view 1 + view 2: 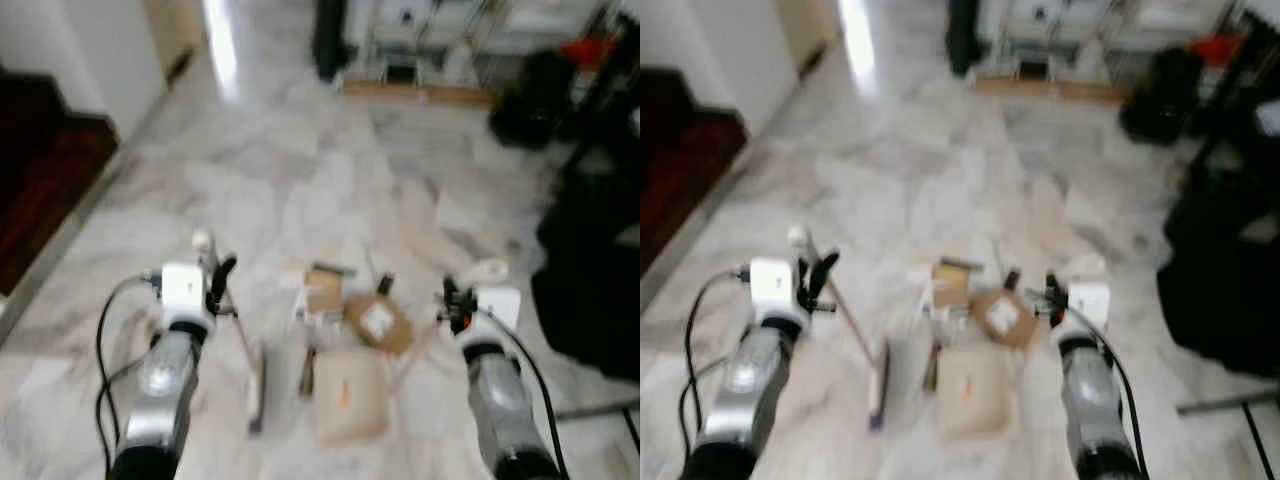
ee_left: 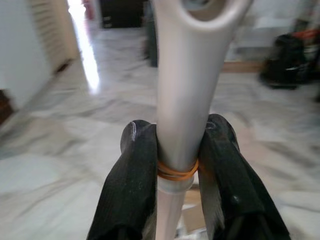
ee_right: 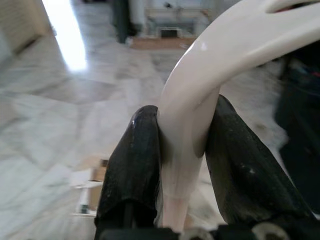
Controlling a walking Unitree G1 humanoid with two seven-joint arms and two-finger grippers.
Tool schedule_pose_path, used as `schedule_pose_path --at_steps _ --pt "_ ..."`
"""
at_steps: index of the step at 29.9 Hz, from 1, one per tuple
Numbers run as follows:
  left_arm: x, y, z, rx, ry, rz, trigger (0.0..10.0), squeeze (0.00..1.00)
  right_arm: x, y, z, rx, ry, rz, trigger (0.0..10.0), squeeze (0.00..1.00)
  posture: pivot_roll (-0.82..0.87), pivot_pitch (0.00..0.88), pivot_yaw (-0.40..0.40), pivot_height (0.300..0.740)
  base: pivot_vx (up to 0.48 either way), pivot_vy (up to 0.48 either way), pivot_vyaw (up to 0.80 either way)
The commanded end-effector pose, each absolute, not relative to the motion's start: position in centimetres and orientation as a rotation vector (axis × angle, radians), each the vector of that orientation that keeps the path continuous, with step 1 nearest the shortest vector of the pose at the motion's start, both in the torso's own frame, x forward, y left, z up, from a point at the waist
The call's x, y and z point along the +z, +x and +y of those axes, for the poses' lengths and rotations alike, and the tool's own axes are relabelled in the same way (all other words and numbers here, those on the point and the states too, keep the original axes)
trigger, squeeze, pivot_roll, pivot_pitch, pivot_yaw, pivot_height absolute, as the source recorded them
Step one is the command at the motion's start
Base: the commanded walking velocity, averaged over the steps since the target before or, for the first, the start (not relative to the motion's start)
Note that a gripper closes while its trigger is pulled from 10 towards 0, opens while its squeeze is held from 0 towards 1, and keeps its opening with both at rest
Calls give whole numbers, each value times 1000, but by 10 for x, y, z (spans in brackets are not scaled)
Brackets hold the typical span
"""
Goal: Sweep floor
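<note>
The left tool (image 2: 177,165) is clamping the pale broom handle (image 2: 185,90) just above an orange rubber band (image 2: 176,172), the broom's head (image 1: 256,385) resting on the marble floor (image 1: 300,170) ahead of the robot. The right tool (image 3: 182,165) is gripping the curved white dustpan handle (image 3: 200,90), with the dustpan (image 1: 348,395) lying on the floor between the arms. Cardboard scraps (image 1: 378,322) and small litter are lying just beyond the pan, though blur is hiding whether anything is sitting inside it.

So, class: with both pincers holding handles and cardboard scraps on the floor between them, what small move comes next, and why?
Probably draw the broom in the left pincer rightward toward the cardboard scraps. The right pincer grips a white handle, seemingly a dustpan's, on the scraps' right side.
</note>
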State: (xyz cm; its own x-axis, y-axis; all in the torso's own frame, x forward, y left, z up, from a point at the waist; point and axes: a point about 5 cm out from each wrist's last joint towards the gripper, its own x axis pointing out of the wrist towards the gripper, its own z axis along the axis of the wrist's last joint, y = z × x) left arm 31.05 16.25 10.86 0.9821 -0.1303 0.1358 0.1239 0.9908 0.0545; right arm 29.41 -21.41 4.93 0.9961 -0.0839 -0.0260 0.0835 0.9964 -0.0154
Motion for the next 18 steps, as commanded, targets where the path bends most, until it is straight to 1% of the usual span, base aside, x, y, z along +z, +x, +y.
schedule_pose_path --at_steps 1,6,13,18 --pt "113 310 167 -123 58 -163 10000 0 58 299 -211 -73 -28 -15 10000 0 -10 105 -52 740 300 0 0" --pt "115 310 167 -122 63 -174 10000 0 58 299 -211 -72 -26 -16 10000 0 -8 101 -52 740 285 0 0" --pt "118 311 168 -115 66 -190 10000 0 58 300 -210 -67 -25 -15 10000 0 -9 97 -51 740 0 0 0" --pt "132 312 171 -96 62 -248 10000 0 58 300 -210 -65 -28 -15 10000 0 -9 96 -50 740 0 0 0"
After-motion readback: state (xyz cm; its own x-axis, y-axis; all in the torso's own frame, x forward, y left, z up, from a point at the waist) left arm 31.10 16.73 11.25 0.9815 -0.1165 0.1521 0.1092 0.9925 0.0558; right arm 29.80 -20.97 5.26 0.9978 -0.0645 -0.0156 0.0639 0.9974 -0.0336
